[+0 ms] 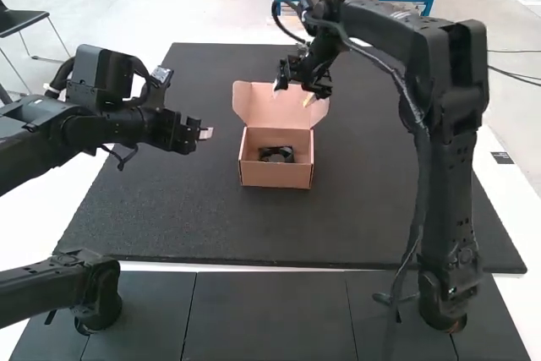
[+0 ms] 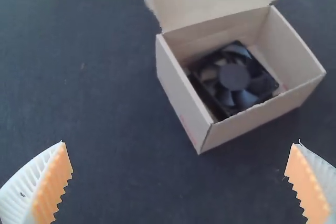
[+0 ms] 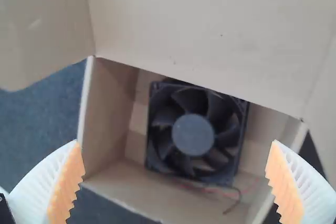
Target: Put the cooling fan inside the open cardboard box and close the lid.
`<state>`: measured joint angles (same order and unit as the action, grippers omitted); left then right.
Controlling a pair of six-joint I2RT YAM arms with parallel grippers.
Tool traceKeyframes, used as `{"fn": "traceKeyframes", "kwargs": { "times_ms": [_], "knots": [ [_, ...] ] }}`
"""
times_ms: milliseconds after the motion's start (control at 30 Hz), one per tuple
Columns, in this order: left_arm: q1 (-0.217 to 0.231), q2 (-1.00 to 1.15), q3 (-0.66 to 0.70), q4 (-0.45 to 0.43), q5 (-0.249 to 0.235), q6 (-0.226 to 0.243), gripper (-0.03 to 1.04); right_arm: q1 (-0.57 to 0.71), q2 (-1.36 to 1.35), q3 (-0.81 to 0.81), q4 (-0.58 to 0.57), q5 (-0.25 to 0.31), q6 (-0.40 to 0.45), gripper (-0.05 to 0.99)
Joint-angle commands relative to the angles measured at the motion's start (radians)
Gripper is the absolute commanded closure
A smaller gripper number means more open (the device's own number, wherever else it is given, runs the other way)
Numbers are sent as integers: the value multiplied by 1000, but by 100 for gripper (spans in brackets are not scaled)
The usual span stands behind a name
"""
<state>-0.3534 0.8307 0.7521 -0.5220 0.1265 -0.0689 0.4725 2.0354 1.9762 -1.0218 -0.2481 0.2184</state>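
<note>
- Cardboard box (image 1: 275,168): we see it standing upright near the middle of the black mat (image 1: 169,209) that covers the table (image 1: 42,226). Its top is open.
- Lid (image 1: 272,104): it is raised and stands up from the box's far edge, with the plain inner face turned toward the arms. A small flap shows at each upper corner.
- Cooling fan (image 2: 233,80): black and square-framed, it lies flat on the floor of the box with hub and blades facing up. It sits toward the wall opposite the lid hinge. In the right wrist view a thin lead (image 3: 231,195) lies on the box floor beside it.
- Left claw (image 1: 201,132): we find it above the mat, to the left of the box and apart from it, pointing toward the box. Its fingers are spread wide and carry nothing. In the left wrist view the orange pads (image 2: 52,182) frame bare mat in front of the box.
- Right claw (image 1: 294,90): it hangs at the top edge of the raised lid, looking down along the lid's inner face into the box. Its ribbed white fingers (image 3: 286,179) are spread apart and empty. We cannot tell whether either one touches the lid.
</note>
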Motion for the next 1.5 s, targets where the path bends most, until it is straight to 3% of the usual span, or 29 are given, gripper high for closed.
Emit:
{"fn": "traceKeyframes", "kwargs": {
  "times_ms": [0,100,167,333,500,567,667,933,1233,1467],
  "knots": [
    [5,21,3,30,-25,-8,5,-34,-145,7,-49,-26,-117,14],
    [7,56,10,59,-41,-16,5,-64,-218,-79,-54,-14,-168,14],
    [7,84,21,83,-64,-23,5,-83,-299,-177,6,36,-203,12],
    [7,160,59,139,-119,-57,5,-104,-524,-517,295,190,-312,12],
    [7,222,90,206,-191,-77,5,-109,-690,-801,588,219,-329,12],
    [7,248,93,237,-234,-80,5,-110,-730,-889,663,219,-330,12],
    [7,291,95,280,-257,-86,5,-110,-765,-984,747,217,-324,12],
    [8,413,95,395,-280,-86,5,-109,-745,-1113,934,207,-272,12],
    [8,498,92,516,-303,-86,5,-126,-630,-1154,1074,184,-243,12],
    [22,533,75,591,-326,-86,5,-126,-529,-1099,1126,182,-234,12]
  ]
}}
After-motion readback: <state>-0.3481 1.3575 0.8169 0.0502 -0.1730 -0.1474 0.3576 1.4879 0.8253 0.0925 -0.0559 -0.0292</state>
